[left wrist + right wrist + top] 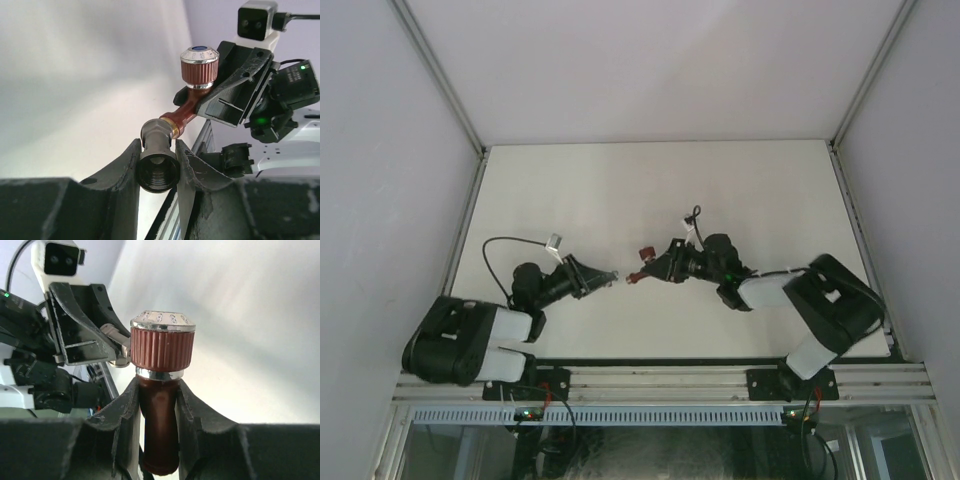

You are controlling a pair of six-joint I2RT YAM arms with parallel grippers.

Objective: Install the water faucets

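Note:
My two grippers meet above the middle of the table. My left gripper (157, 149) is shut on the grey-silver metal fitting (157, 134), its threaded open end facing the camera. My right gripper (157, 385) is shut on the dark red-brown tap body (159, 425), just under its ribbed knob (162, 345). In the left wrist view the tap body (183, 114) runs into the fitting at a brass ring, with the knob (199, 67) pointing up. In the top view the left gripper (604, 280) and right gripper (652, 268) face each other with the tap (642, 262) between them.
The white table (650, 190) is enclosed by white walls on three sides. An aluminium rail (660, 385) carrying both arm bases runs along the near edge. A cable with a small white tag (554, 241) loops over the left arm.

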